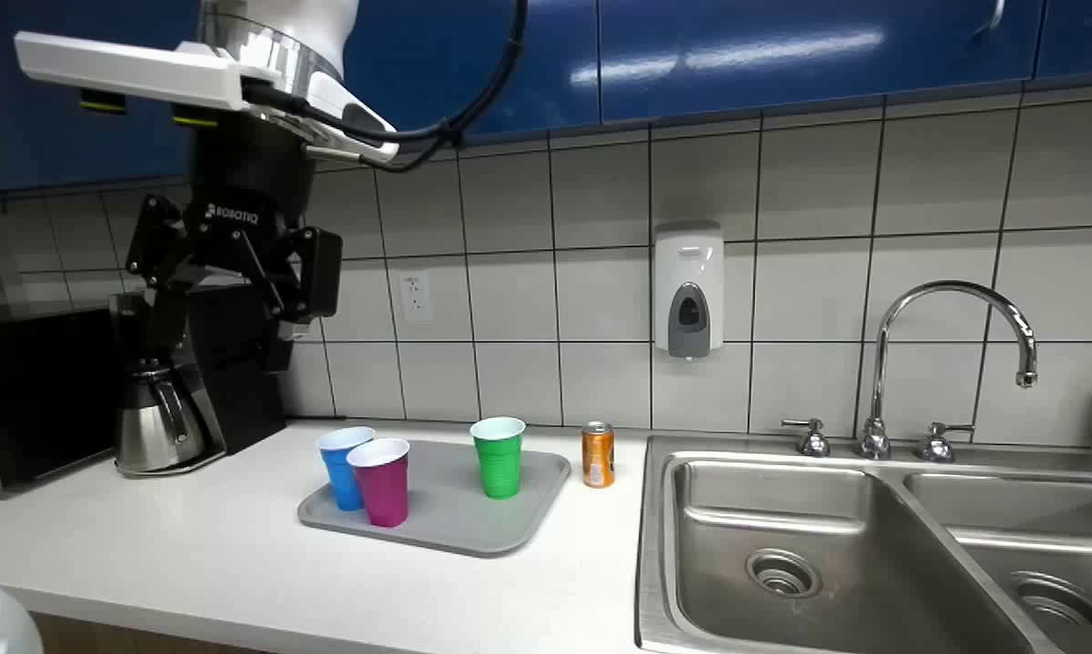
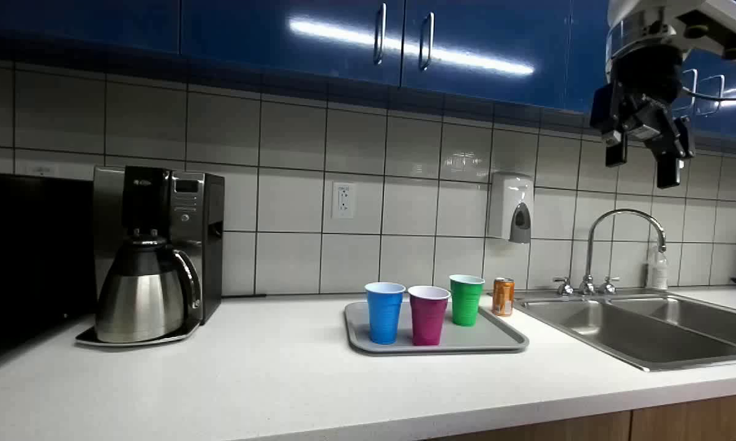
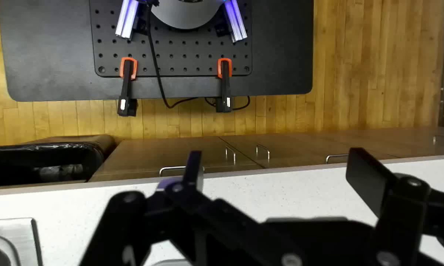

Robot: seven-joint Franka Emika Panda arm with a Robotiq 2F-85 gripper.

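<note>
in an exterior view my claw (image 1: 222, 336), lettered robotiq, hangs high, jaws well apart. lower and to the right, on a smooth grey tray (image 1: 446, 486), stand tapered cups: a blue cup (image 1: 338, 470) at left, a purple cup (image 1: 382, 486) just beside it, a green cup (image 1: 499, 461) at right. an orange metal can (image 1: 598, 456) stands right of the tray. in an exterior view a steel-and-black coffee maker (image 2: 187, 236) stands at left, its label too small to read. in the wrist view my black fingers (image 3: 369, 179) spread over a speckled white counter (image 3: 273, 195).
</note>
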